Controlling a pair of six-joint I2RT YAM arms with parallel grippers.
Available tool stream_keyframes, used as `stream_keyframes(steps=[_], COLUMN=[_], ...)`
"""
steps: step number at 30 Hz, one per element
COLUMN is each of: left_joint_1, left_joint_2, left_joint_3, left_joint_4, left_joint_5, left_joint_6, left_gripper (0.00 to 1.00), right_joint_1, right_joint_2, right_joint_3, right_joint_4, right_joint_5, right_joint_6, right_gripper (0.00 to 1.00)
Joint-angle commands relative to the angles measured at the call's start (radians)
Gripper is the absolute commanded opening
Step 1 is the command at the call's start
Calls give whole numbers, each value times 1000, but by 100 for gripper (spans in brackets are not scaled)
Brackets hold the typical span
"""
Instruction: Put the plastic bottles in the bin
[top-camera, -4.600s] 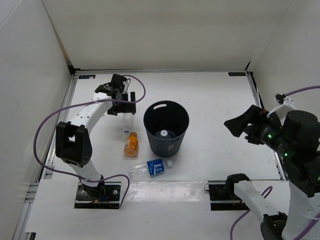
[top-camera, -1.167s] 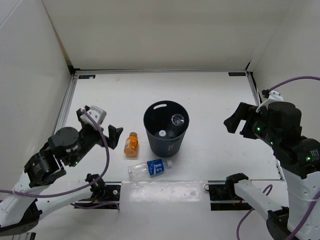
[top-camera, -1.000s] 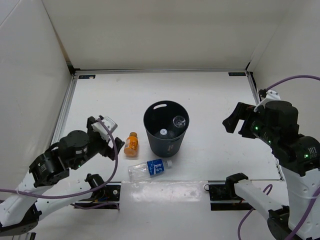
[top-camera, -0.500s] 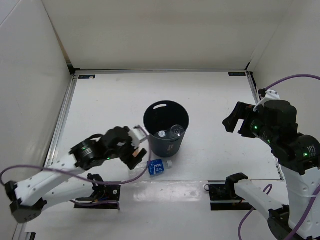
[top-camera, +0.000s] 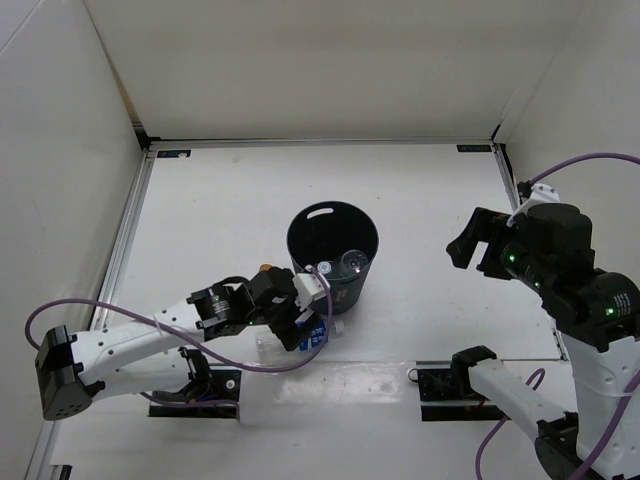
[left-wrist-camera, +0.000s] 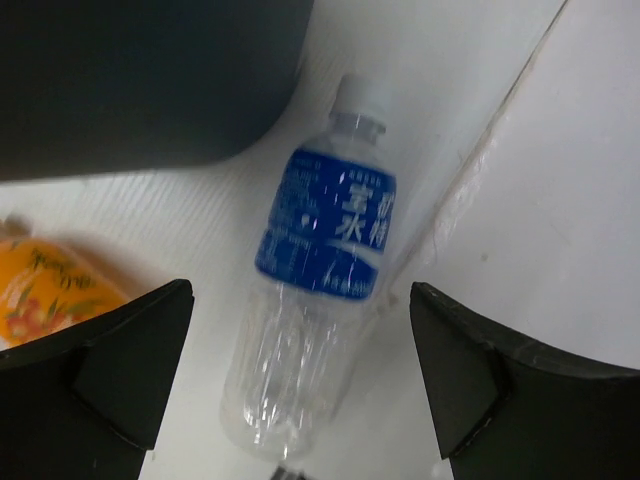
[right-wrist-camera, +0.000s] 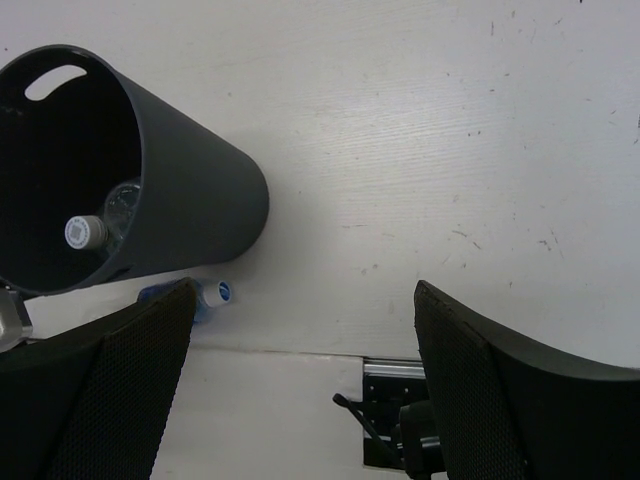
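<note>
Left fingers (left-wrist-camera: 115, 365) and right fingers (right-wrist-camera: 95, 400) spread, empty; bin (right-wrist-camera: 205, 195) holds two bottles (right-wrist-camera: 86, 232).

— Where's your clear plastic bottle with the blue label (left-wrist-camera: 325, 250)?
— Lying flat just beside your round dark grey plastic bin (right-wrist-camera: 205, 205), short orange bottle (left-wrist-camera: 45, 290) alongside; two clear bottles (right-wrist-camera: 120, 208) rest inside the bin.

My L arm (top-camera: 130, 340) & R arm (top-camera: 570, 270): white links, black joints & wrists. Purple cable (top-camera: 585, 158) loops off each. Green lights (top-camera: 513, 258) on R one, 3 o'clock. Black wedge fingers (left-wrist-camera: 110, 370).
</note>
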Motion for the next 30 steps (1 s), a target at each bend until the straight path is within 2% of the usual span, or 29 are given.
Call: stream_keyframes(steps=[1, 7, 11, 15, 21, 30], left_joint_1=[-21, -119, -147, -148, -148, -150], left_joint_2=[6, -11, -16, -11, 27, 170], left_joint_3=[-48, -139, -192, -248, -300, -306], left_joint_4=[101, 167, 224, 282, 331, 371], left_joint_5=[6, -116, -172, -199, -201, -181], left_joint_6=[-32, -119, -155, -219, -239, -276], left_gripper=[100, 100, 100, 100, 100, 87], right_joint_1=[-9, -16, -7, -7, -13, -32], right_joint_2=[-9, -4, -1, 2, 2, -6], right_joint_3=[-14, -9, -11, -3, 12, 20], right_joint_4=[-5, -26, -34, -43, -60, -77], right_joint_5=[-10, -39, -47, -56, -55, -55], right_joint_6=[4, 9, 9, 9, 10, 9], right_gripper=[90, 90, 90, 90, 90, 90])
